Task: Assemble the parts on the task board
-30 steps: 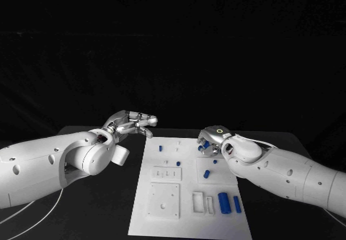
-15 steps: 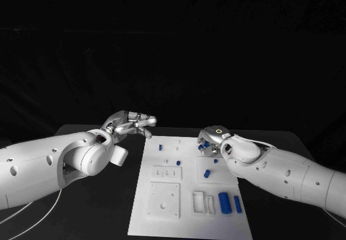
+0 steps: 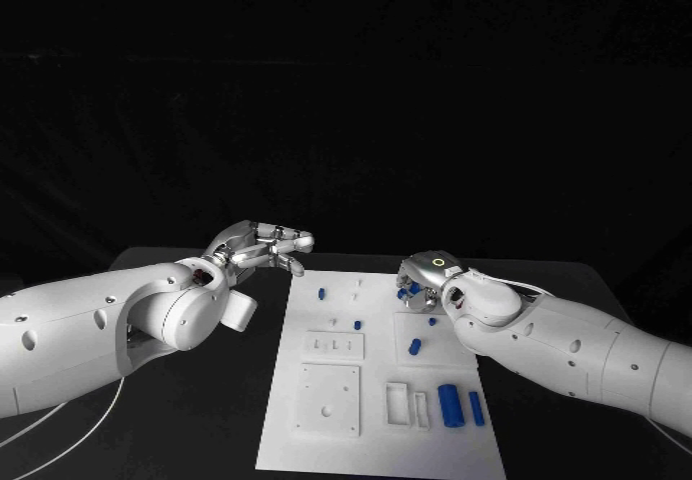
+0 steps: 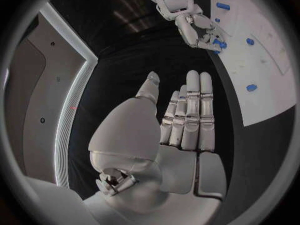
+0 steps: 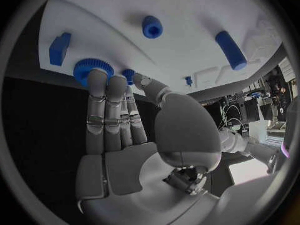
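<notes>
Fingers (image 5: 103, 87) of right hand (image 3: 423, 275) lie straight & side by side, tips touching a blue toothed gear (image 5: 89, 68) at far right edge of task board (image 3: 378, 440); not clamped on it as far as wrist view shows. Left hand (image 3: 263, 245) hovers off board's far left corner over bench (image 3: 202, 420), fingers (image 4: 194, 110) extended, close together, holding nothing. White flat board runs long axis near-to-far. Two blue cylinders (image 3: 449, 404) lie near right, long axes near-to-far. Smaller blue pegs (image 3: 320, 295) stand far left.
</notes>
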Tool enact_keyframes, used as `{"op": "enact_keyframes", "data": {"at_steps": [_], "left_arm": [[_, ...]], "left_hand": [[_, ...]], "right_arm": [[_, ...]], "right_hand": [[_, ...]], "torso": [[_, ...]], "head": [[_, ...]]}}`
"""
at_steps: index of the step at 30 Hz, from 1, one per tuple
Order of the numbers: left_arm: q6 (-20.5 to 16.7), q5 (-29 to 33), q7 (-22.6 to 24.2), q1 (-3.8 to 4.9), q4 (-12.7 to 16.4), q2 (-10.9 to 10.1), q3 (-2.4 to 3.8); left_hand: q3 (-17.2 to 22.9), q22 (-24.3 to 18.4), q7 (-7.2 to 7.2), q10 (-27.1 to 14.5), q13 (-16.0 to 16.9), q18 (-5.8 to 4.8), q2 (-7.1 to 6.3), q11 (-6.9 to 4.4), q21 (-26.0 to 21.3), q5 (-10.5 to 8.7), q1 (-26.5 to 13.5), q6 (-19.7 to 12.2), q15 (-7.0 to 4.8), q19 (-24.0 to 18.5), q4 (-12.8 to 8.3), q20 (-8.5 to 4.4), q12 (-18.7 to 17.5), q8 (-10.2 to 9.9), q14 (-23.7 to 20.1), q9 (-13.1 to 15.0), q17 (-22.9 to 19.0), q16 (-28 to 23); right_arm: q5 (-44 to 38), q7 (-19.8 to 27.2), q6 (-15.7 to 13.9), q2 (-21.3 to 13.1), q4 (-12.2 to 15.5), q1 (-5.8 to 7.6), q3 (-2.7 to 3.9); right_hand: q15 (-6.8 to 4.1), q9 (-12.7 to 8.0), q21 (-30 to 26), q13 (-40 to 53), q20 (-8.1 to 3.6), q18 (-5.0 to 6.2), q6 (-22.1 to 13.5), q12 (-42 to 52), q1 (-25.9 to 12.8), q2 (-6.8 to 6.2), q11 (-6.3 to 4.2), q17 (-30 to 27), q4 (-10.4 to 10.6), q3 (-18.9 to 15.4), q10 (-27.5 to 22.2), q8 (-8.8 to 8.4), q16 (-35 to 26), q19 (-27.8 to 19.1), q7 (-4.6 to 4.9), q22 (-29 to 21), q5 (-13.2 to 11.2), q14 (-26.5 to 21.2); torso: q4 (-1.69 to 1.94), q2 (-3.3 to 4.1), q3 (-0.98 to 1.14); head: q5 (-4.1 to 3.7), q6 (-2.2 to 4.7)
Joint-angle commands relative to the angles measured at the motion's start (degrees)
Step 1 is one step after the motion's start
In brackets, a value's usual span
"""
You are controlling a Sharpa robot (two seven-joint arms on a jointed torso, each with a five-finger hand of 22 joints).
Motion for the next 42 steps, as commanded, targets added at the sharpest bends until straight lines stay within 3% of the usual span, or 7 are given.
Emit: {"op": "enact_keyframes", "data": {"at_steps": [1,15,26,28,32,42], "left_arm": [[1.0,-0.2,0.2,0.11,0.1,0.1,0.07],[1.2,-0.2,0.2,0.12,0.0,0.1,0.07],[1.2,-0.1,0.3,0.13,-0.2,0.2,0.07],[1.2,-0.1,0.3,0.13,-0.2,0.2,0.07],[1.2,0.0,0.3,0.13,-0.2,0.3,0.07],[1.2,0.0,0.3,0.13,-0.7,0.2,0.07]], "left_hand": [[0.2,-0.1,0.27,-0.4,0.1,-0.04,0.30,0.14,0.3,0.39,-0.4,0.1,0.12,-0.4,0.0,0.06,0.1,0.0,-0.2,0.1,-0.1,0.3],[0.2,-0.1,0.27,-0.4,0.1,-0.04,0.30,0.14,0.3,0.39,-0.4,0.1,0.12,-0.4,0.0,0.06,0.1,0.0,-0.2,0.1,-0.1,0.3],[0.2,-0.3,0.24,-0.5,0.1,-0.03,0.45,0.15,0.3,0.40,-0.3,0.2,0.13,-0.4,0.0,0.08,0.1,0.0,-0.2,0.1,-0.2,0.3],[0.2,-0.3,0.24,-0.5,0.1,-0.03,0.45,0.15,0.3,0.40,-0.3,0.2,0.13,-0.4,0.0,0.08,0.1,0.0,-0.2,0.1,-0.2,0.3],[0.2,-0.3,0.24,-0.5,0.1,-0.03,0.45,0.15,0.3,0.40,-0.3,0.2,0.13,-0.4,0.0,0.08,0.1,0.0,-0.2,0.1,-0.2,0.3],[0.1,-0.4,0.18,-0.5,0.1,-0.03,0.56,0.14,0.4,0.39,-0.2,0.3,0.13,-0.5,-0.1,0.07,0.1,0.0,-0.3,0.1,-0.2,0.3]], "right_arm": [[-0.2,0.2,0.8,0.2,-0.1,-0.03,-0.01],[0.4,0.5,1.5,0.6,-0.7,-0.15,-0.03],[0.6,0.4,2.4,0.7,-0.7,-0.23,-0.05],[0.4,0.2,2.0,0.7,-0.6,-0.24,-0.05],[0.3,-0.3,0.7,0.7,-0.4,-0.24,-0.05],[0.2,-3.0,-4.5,-0.2,2.8,0.09,0.01]], "right_hand": [[-0.08,0.1,-0.3,0.1,-0.02,0.39,0.6,0.2,0.0,0.79,-0.06,-0.1,0.0,0.4,0.5,0.39,0.2,0.4,-0.13,0.3,-0.3,-0.3],[-0.12,0.1,-2.0,0.1,-0.02,0.31,1.1,0.2,0.0,1.42,-0.21,-0.3,-0.2,-0.1,0.8,0.37,0.2,1.1,-0.28,3.1,-1.4,-0.3],[-0.72,0.6,-2.0,0.3,-0.52,-0.32,3.6,0.3,1.3,2.92,-1.09,-0.2,-1.2,-0.9,3.4,0.59,0.2,1.6,-0.86,5.8,-1.3,-0.4],[-0.99,1.0,-1.3,0.6,-0.77,-0.58,5.0,0.4,2.0,3.67,-1.60,-0.2,-1.7,-1.2,4.9,0.71,0.2,1.7,-1.16,6.5,-2.7,-0.3],[-1.30,1.6,-0.7,0.7,-1.24,-1.19,6.1,0.3,2.0,4.48,-1.93,-0.1,-2.5,-1.1,6.0,0.46,0.1,1.8,-1.41,7.7,-3.0,-0.2],[-1.55,2.6,-1.0,0.7,-1.56,-1.58,6.6,0.3,1.4,4.54,-2.15,0.1,-3.2,-0.2,6.6,0.41,0.0,2.4,-1.59,10.4,-3.8,-0.1]], "torso": [[-0.01,0.10,-0.05],[-0.03,0.18,-0.09],[0.01,0.25,-0.12],[-0.01,0.26,-0.14],[-0.03,0.24,-0.13],[-0.09,0.12,-0.18]], "head": [[0.00,-0.04],[0.05,-0.34],[-0.06,-0.40],[-0.04,-0.38],[0.02,-0.33],[0.12,0.10]]}}
